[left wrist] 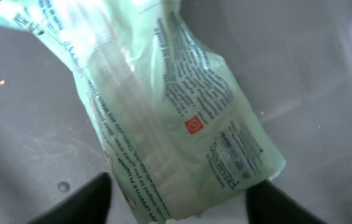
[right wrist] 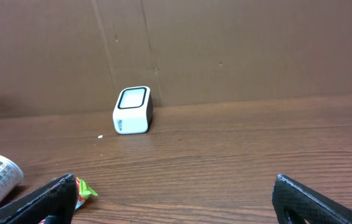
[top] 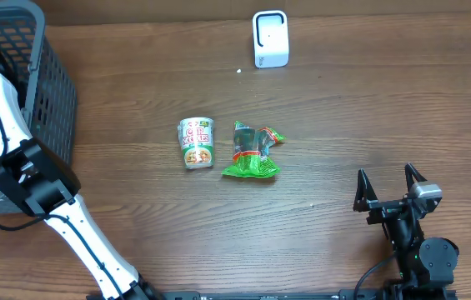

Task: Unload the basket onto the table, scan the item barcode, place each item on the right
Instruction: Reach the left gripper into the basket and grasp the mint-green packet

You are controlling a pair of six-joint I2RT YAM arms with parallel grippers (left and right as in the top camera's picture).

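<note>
Right now the left pincer (left wrist: 179, 190) is down inside the dark grey mesh basket (top: 52, 92) at the left end of the brown wooden table (top: 343, 108). Just in front of it lies the thing to be scanned, a pale green plastic packet with blue print (left wrist: 163, 106). It is flat on the grey basket floor.

The packet is long. In the left wrist view it runs on a slant, from the top left down to the bottom right. Its near end sits between the two black fingers (left wrist: 91, 202), one on each side. The fingers stand about halfway apart. I cannot tell if they are pressing the packet yet or only sitting beside it.

The left arm is by far the nearer one. The right pincer (top: 390, 187) is wide apart and holds nothing. It hangs over the table at the lower right, well away from the basket.

The small white boxy scanner (top: 270, 37) stands at the far edge of the table, well to the right of the basket. So I think the packet must be squeezed at its near end, lifted out, and carried that way. Because the packet is on a slant, the grip may catch only a corner, and the thin plastic could slip.
</note>
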